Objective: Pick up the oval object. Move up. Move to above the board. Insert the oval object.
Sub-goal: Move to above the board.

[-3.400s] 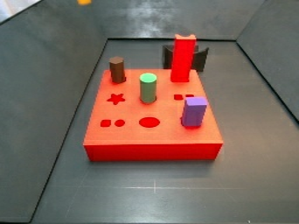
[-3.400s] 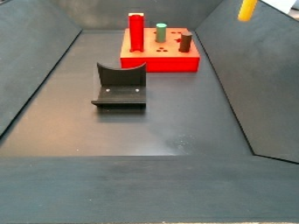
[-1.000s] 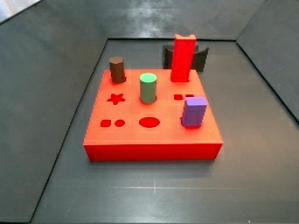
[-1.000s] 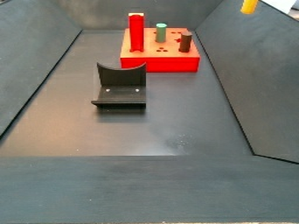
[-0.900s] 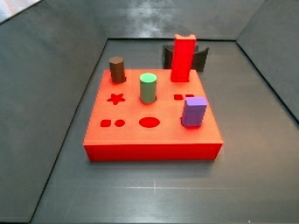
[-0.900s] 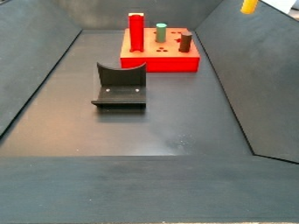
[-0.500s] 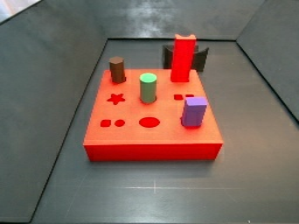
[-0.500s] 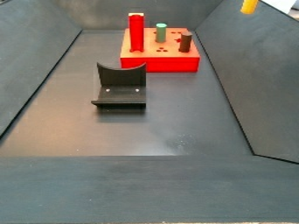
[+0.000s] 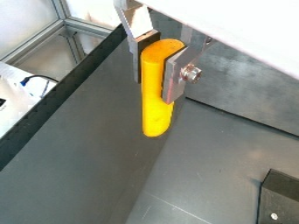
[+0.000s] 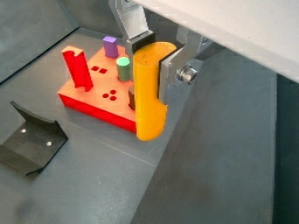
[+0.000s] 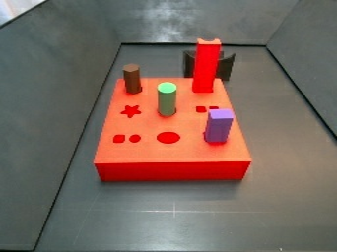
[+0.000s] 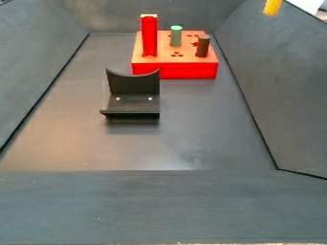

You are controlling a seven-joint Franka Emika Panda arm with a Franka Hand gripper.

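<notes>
Gripper (image 9: 156,52) clamps the oval object (image 9: 156,92); its fingertips are hidden.

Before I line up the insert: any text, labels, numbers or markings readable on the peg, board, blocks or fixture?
None readable. The peg clamped in the end effector, high off to the side of the board, is plain yellow-orange. The board, its blocks and the fixture carry no print.

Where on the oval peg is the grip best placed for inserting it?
At its top end, from above, as the gripper holds it now: the oval peg hangs upright with its long lower part free to enter the board.
</notes>
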